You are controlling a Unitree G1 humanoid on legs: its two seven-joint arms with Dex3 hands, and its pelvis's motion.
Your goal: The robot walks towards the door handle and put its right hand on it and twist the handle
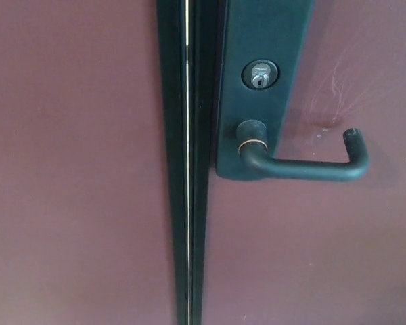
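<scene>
We're looking straight at the dark maroon door (88, 169) now, and there's the target: a matte black metal lever handle (304, 166) lying level, running right from its round hub to an end bent back toward the door, right of centre in the head view. It sits at the foot of a tall dark plate (260, 101), with a small silver keyhole cylinder (260, 74) just above the hub and the black door seam (188, 169) running down just to its left. Neither of our hands is in view, so we can't say whether they're open or closed. The reach hasn't begun, we'd judge. To do it well, we'd bring the right hand in from the right, settle the fingers over the straight bar near the bent end for leverage, wrap the thumb beneath, then press down smoothly. Something tiny is stamped on the cylinder, too small to read; no brand shows.
</scene>
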